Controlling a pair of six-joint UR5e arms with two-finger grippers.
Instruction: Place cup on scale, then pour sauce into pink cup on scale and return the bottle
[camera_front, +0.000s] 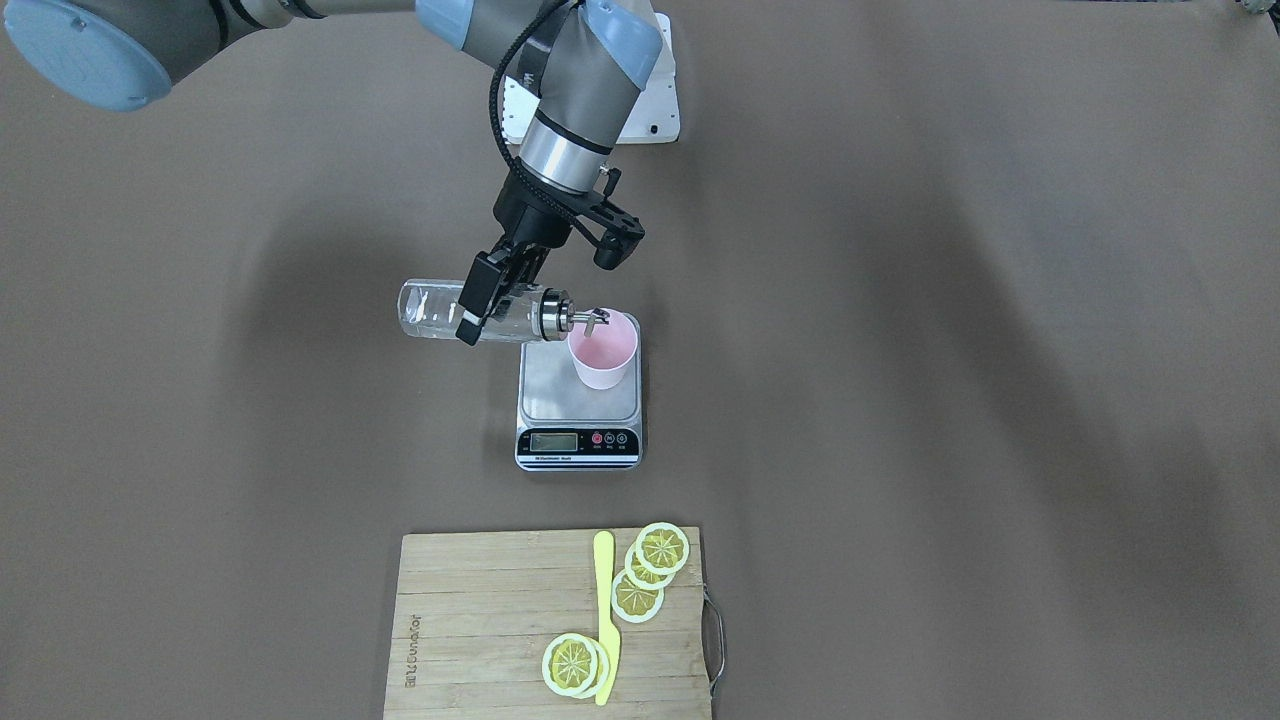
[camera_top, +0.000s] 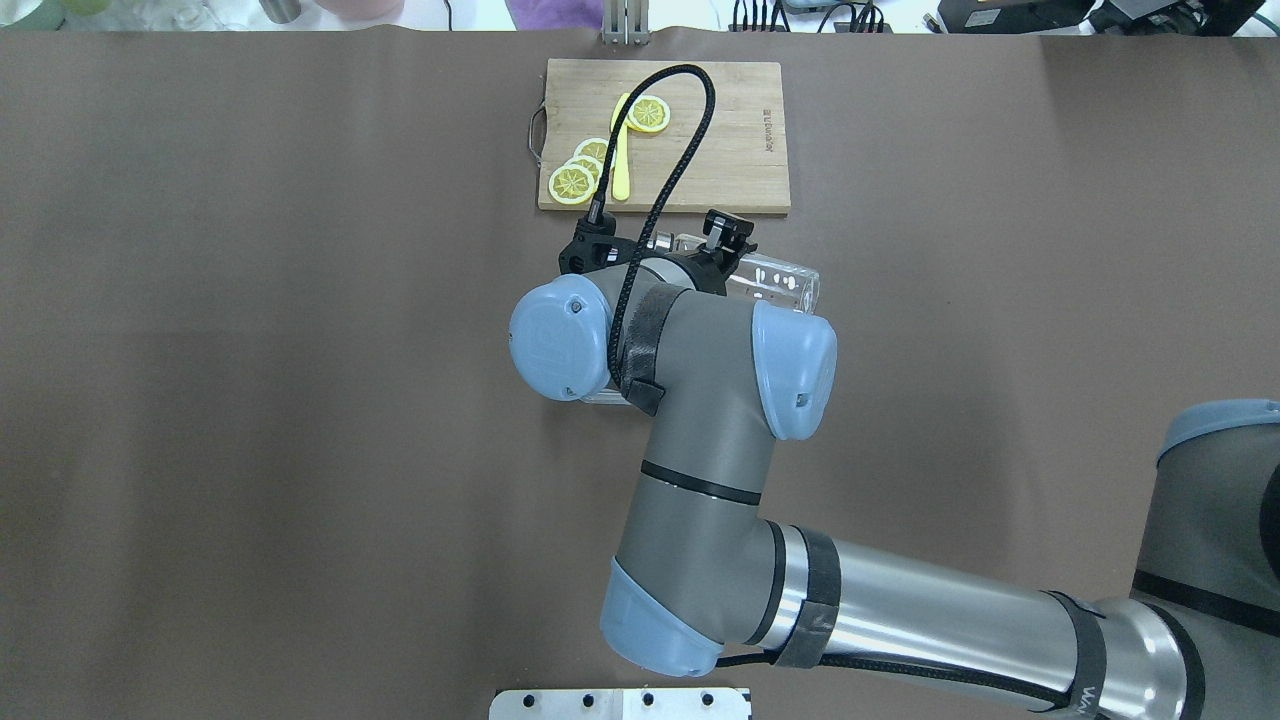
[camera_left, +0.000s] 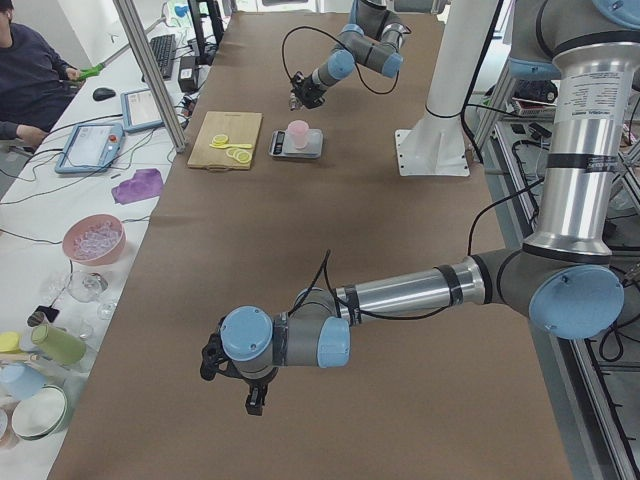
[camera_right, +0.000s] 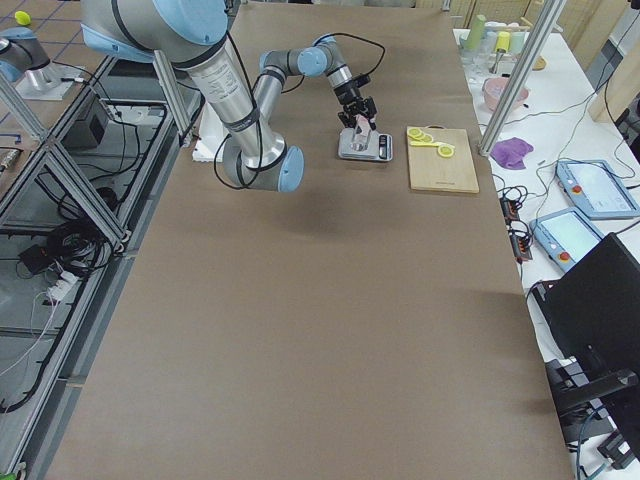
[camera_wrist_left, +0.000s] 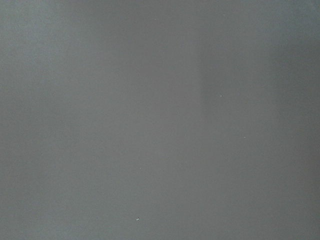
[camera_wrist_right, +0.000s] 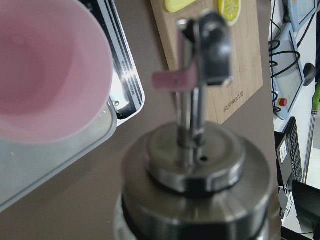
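right jaws clamped on bottle (camera_front: 430, 312), arm (camera_top: 700, 420) hides cup (camera_front: 603, 352) from overhead, left jaws' state unclear

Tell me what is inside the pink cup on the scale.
Only the cup's pink inner wall shows; the bottle's spout hangs near its rim. Whether anything clear has been poured in cannot be made out.

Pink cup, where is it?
Front-facing view: the pink cup stands mid-table on the scale, at the platform's upper right corner, the bottle's spout at its rim.
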